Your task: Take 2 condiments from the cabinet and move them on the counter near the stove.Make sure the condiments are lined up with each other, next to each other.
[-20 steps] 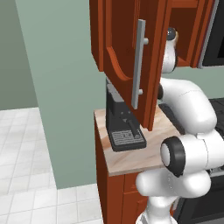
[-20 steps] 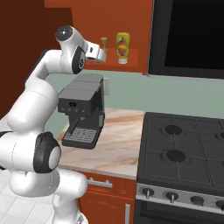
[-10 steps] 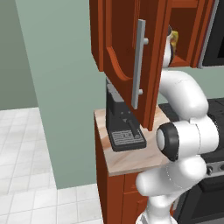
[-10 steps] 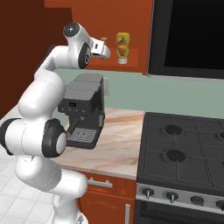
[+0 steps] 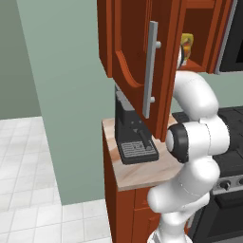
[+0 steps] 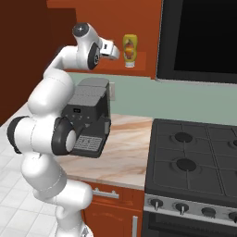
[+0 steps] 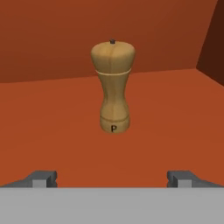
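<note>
Pepper shaker (image 7: 113,87) approached inside the cabinet (image 5: 137,42), nothing yet picked up.

The shaker is seen upright on the cabinet shelf, straight ahead of the pincer (image 7: 113,177), whose jaws are spread wide and empty; the yellow bottle (image 6: 130,50) stands on the same shelf. The first pick appears to be still under way. A straight advance is called for until the shaker's waist sits between the jaws, followed by closing and carrying to the bench (image 6: 127,143) beside the stove (image 6: 194,157).

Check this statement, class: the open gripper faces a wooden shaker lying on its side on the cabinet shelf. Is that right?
Not quite. In the hand view the wooden shaker stands upright on the cabinet shelf, ahead of the open gripper.
</note>
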Controlling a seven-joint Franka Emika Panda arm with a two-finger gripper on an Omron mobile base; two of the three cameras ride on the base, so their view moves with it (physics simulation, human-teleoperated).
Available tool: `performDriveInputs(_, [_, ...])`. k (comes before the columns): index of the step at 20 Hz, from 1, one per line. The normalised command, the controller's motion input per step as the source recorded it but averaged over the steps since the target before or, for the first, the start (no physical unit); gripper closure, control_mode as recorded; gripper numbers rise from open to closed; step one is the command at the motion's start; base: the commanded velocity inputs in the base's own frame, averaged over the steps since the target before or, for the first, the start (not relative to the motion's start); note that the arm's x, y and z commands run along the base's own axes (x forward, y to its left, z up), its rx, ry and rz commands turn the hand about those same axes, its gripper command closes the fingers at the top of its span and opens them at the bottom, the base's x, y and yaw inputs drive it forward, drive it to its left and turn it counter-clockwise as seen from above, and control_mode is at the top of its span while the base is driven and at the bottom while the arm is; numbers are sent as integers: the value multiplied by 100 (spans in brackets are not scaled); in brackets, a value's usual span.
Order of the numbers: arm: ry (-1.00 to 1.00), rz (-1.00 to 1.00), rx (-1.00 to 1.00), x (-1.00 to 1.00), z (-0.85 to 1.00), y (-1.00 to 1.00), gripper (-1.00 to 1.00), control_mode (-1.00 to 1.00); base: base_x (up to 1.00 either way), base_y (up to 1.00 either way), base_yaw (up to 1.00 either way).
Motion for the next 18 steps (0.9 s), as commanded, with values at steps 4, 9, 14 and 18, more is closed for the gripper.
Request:
performDriveInputs(4, [0, 0, 0, 27, 0, -4, -100, -100, 0, 0, 0])
performDriveInputs(9, [0, 0, 0, 24, 0, -4, -100, -100, 0, 0, 0])
performDriveInputs(14, [0, 0, 0, 22, 0, -1, -100, -100, 0, 0, 0])
performDriveInputs(18, [0, 0, 0, 30, 0, -4, -100, -100, 0, 0, 0])
